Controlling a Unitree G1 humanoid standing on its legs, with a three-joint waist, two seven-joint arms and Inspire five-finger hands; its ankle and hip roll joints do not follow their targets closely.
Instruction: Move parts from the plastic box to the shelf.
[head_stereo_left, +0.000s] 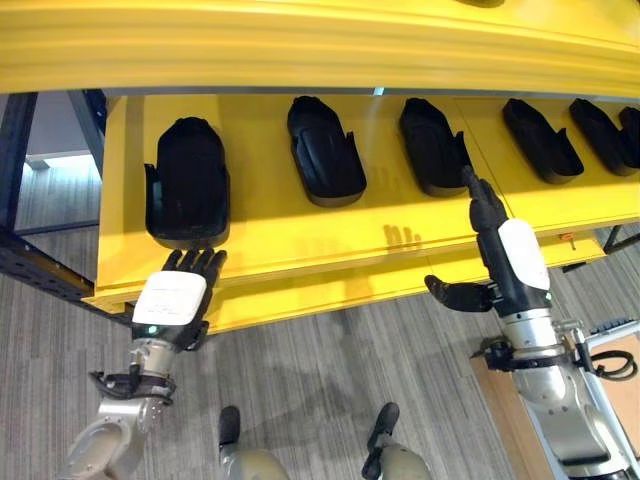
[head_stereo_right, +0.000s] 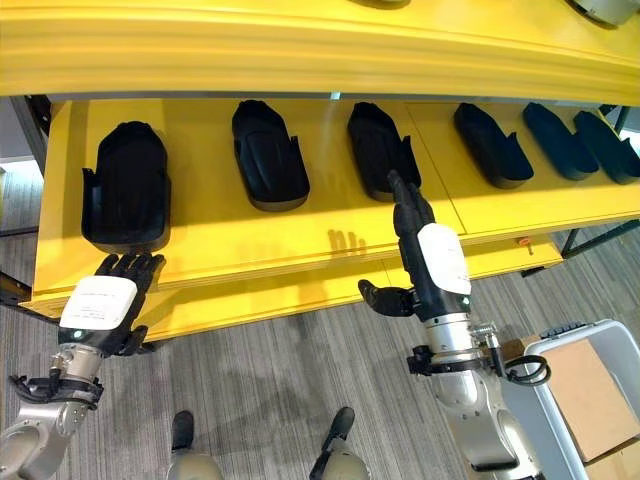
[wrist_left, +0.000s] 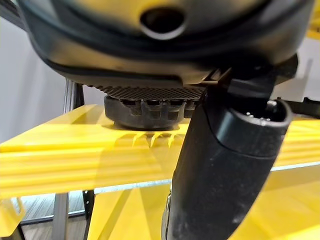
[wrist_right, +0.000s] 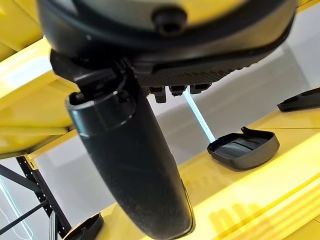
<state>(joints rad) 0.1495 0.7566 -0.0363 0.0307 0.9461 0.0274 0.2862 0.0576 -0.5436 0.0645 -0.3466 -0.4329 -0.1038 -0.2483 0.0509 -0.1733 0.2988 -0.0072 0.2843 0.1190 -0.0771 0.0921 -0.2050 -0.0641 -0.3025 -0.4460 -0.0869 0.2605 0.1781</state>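
A: What's round the yellow shelf (head_stereo_left: 300, 245)?

B: Row of black parts across the frame's upper half, grey carpet floor (head_stereo_left: 330, 370) below. Lower right in right eye view: grey plastic box (head_stereo_right: 560, 420) w/ cardboard inside.

A: Hands vs parts?

B: Left hand (head_stereo_left: 180, 300), lower left, fingers straight, tips touching the near edge of the leftmost part (head_stereo_left: 188, 180). Right hand (head_stereo_right: 425, 255), centre-right, fingers straight, thumb out wide, tips at the third part (head_stereo_right: 380, 145); holds nothing.

A: Wrist views?

B: Right wrist view shows another part (wrist_right: 243, 148) side-on.
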